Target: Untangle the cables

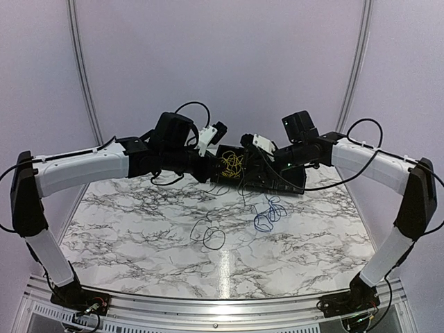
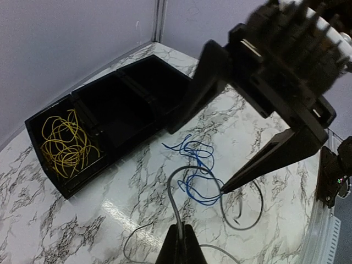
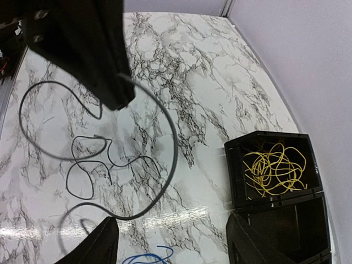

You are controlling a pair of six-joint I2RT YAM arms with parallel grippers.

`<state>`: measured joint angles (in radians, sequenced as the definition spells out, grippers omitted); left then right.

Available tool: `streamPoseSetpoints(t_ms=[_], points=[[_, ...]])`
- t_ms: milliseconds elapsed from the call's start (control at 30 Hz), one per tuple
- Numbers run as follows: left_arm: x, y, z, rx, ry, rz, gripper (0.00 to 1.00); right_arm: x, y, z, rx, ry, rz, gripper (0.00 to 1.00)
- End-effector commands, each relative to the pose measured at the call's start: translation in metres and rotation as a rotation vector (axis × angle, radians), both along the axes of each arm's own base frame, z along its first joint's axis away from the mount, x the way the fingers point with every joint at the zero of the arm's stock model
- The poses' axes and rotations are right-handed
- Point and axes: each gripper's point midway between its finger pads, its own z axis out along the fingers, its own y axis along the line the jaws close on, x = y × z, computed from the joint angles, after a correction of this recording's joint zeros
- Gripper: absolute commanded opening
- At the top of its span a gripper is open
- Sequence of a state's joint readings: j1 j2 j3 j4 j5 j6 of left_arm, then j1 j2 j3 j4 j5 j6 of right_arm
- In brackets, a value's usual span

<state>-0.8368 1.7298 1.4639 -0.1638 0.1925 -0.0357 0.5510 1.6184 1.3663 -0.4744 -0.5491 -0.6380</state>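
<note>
Left wrist view: left gripper (image 2: 179, 245), pinched together on the black cable (image 2: 171, 192), holds one strand raised, apparently to draw its loop off the blue cable (image 2: 193, 190) on the marble table (image 1: 139, 236). Right gripper (image 3: 173, 220) hovers with fingers apart, seemingly ready to grip the black one. Yellow cable (image 2: 65, 144) lies sorted in the left compartment of the far black tray (image 2: 115, 118).

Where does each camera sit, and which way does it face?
Top external: above and behind the robot, looking down across the marble table; left arm and right arm show.
Left wrist: on the left arm, looking down at the blue cable; the left end effector shows, shut on the black cable.
Right wrist: on the right arm, looking down at the table; its open right end effector shows.
Shared: both wrist views show the yellow cable in the black box.
</note>
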Motion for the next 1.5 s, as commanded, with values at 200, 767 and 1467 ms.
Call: streamPoseSetpoints(t_ms=[200,767,1467], points=[[-0.031,-0.018,0.013,-0.046,-0.009,-0.095,0.00,0.005,0.031,0.016,0.101,0.076,0.010,0.71],[0.004,-0.019,-0.052,-0.069,0.008,0.107,0.19,-0.027,0.033,0.097,0.247,0.164,0.096,0.00],[-0.041,0.028,-0.165,-0.044,0.309,0.228,0.12,0.053,-0.007,0.157,0.315,0.038,-0.143,0.00]])
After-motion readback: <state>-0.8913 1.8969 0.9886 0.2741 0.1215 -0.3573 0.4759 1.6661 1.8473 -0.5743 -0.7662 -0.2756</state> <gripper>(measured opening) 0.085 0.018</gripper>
